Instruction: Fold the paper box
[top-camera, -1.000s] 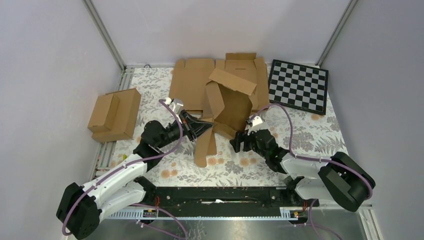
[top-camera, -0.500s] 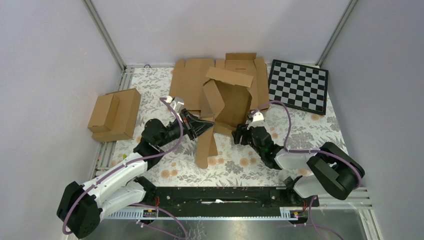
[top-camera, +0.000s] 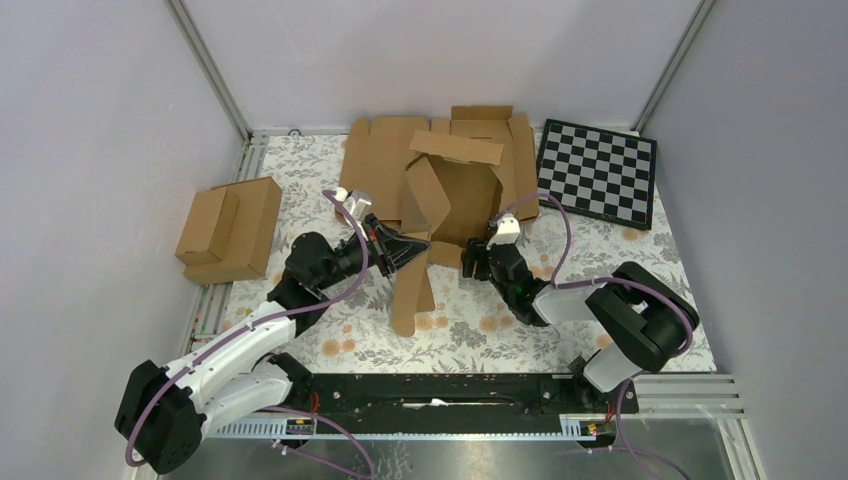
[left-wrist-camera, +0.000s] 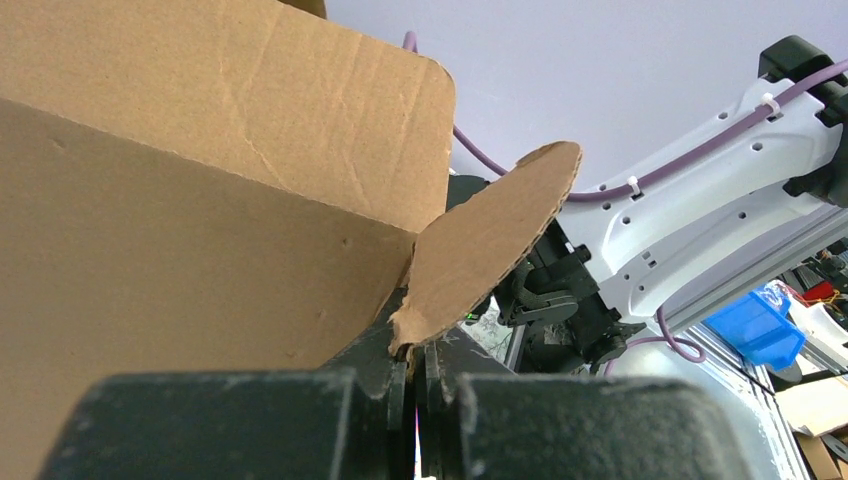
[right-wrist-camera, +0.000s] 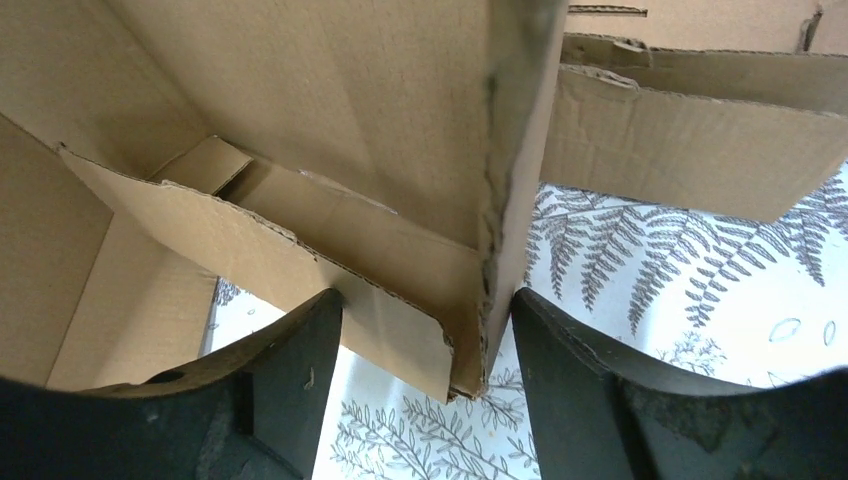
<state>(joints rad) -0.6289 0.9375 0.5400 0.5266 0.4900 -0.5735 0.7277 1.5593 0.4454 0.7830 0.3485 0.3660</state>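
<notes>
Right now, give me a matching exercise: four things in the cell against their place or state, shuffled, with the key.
Column A
1. left end effector
2. right end effector
3. black-and-white checkerboard
4. two joined small brown cardboard boxes

Column B
a. at the left edge of the floral table
b. open, one finger on each side of a wall of the half-folded brown corrugated cardboard box
c. at the table's far right corner
d. shut on a flap of that box

Pairs: 1-d, 2-b, 3-c, 4-a
</notes>
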